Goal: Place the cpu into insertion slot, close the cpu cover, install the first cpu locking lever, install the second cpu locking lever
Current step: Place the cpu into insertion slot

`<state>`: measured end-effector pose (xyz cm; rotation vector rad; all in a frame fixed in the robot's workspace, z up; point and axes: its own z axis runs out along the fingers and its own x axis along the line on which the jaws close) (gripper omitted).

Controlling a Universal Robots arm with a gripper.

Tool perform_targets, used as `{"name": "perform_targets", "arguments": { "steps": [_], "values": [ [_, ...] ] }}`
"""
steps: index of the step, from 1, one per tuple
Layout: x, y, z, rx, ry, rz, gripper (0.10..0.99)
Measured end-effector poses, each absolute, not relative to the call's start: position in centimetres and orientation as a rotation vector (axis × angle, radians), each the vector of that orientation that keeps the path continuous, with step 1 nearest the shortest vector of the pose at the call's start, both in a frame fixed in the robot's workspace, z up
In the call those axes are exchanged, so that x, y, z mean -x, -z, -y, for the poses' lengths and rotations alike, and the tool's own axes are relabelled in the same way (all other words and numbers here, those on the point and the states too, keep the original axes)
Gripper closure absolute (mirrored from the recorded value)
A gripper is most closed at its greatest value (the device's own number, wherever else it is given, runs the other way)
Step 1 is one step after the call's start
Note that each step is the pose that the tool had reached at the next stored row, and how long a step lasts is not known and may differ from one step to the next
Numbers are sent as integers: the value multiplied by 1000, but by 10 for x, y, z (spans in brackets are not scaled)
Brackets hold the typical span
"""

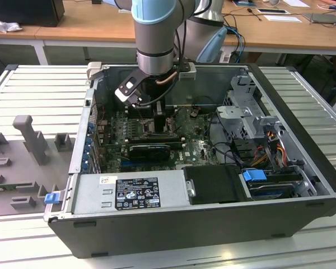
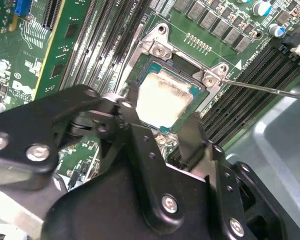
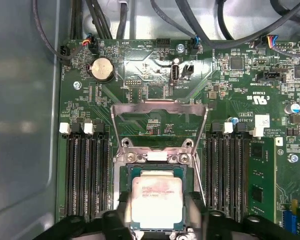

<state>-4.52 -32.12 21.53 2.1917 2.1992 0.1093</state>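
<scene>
The cpu, a small square chip with a silvery top, lies flat in the insertion slot on the green board; in the second wrist view the cpu sits level inside the metal rim. My gripper straddles it, black fingers open wide around its two opposite edges. The cpu cover stands raised, hinged off the slot's far side. A thin locking lever sticks out free beside the slot. In the exterior view my gripper reaches down inside the computer case.
Black memory slots flank the insertion slot on both sides. Cables hang across the board's far edge. The open case holds drive cages at the exterior view's right and a power supply in front.
</scene>
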Motion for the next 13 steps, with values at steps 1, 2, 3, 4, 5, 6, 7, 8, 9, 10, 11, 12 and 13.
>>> {"name": "perform_targets", "arguments": {
  "steps": [1, 2, 3, 4, 5, 6, 7, 8, 9, 10, 11, 12, 13],
  "values": [
    [45, -216, 321, -2192, -109, -2199, 565],
    [45, -217, 321, -2192, -109, -2199, 631],
    [45, -217, 321, -2192, -109, -2199, 631],
    [45, -218, 321, -2192, -109, -2199, 749],
    [45, -219, 321, -2192, -110, -2199, 812],
    [45, -219, 321, -2192, -109, -2199, 871],
    [45, -220, 321, -2192, -109, -2198, 933],
    [45, -221, 321, -2193, -109, -2198, 980],
    [45, -221, 321, -2193, -109, -2198, 980],
    [45, -222, 321, -2193, -109, -2198, 980],
    [45, -222, 321, -2193, -109, -2198, 980],
    [45, -223, 321, -2193, -110, -2198, 980],
    [45, -223, 321, -2193, -110, -2198, 980]
  ]
}}
